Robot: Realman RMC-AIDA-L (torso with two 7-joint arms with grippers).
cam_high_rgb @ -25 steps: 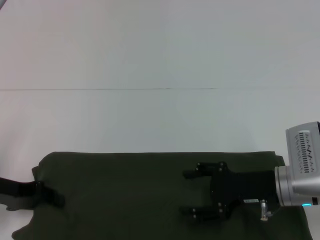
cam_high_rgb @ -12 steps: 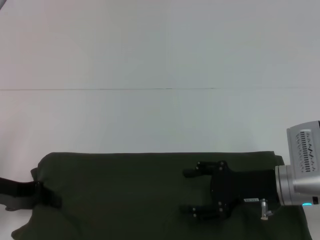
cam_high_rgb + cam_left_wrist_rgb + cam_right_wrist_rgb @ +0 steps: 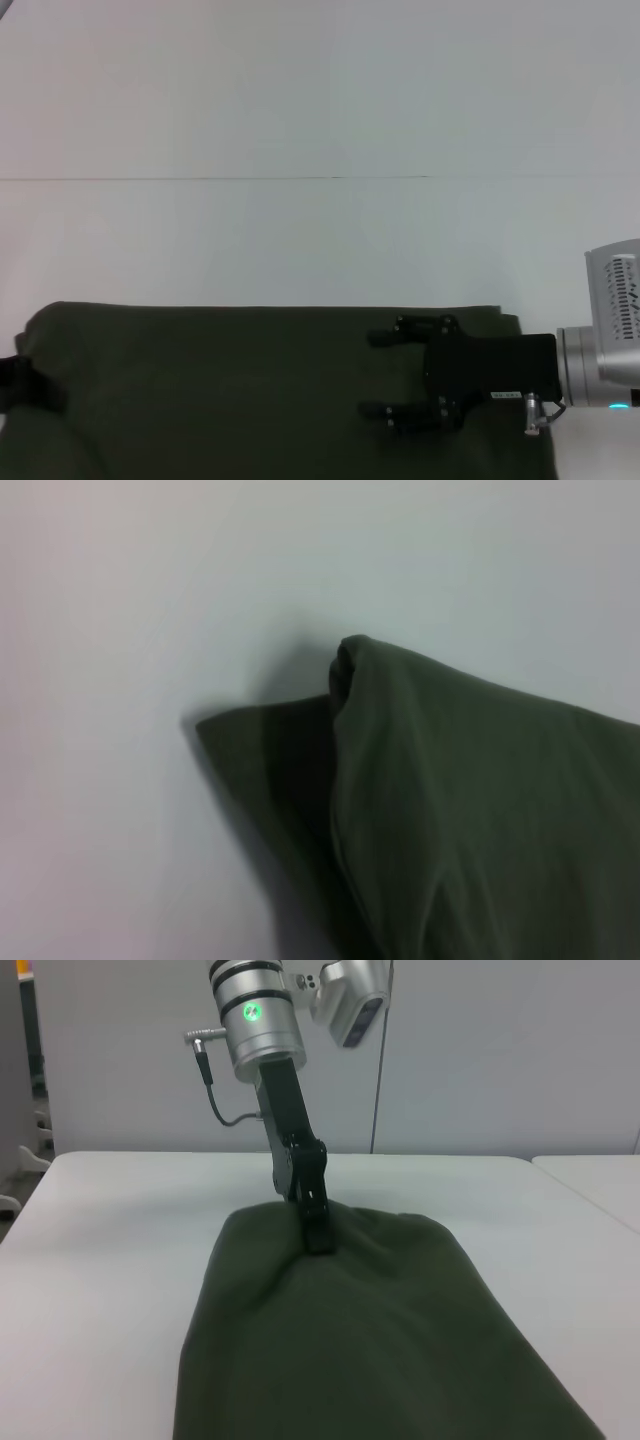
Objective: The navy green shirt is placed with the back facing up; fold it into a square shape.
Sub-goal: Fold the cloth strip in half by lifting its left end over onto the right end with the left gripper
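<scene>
The navy green shirt [image 3: 230,390] lies as a long dark olive band across the near part of the white table, plain side up. At its left end, my left gripper [image 3: 45,392] is shut on the cloth; the right wrist view shows that gripper [image 3: 317,1230] pinching the far end of the shirt [image 3: 360,1340]. In the left wrist view the shirt [image 3: 480,810] shows a doubled edge with a lower layer sticking out. My right gripper [image 3: 378,373] stands open over the right part of the shirt, one finger on each side of bare cloth.
The white table [image 3: 320,120] stretches far beyond the shirt, with a thin seam line [image 3: 250,179] running across it. The shirt's near edge runs out of the head view at the bottom.
The left gripper has pulled the shirt to the left, so both its ends have shifted that way. The right gripper stays open, moving only slightly.
</scene>
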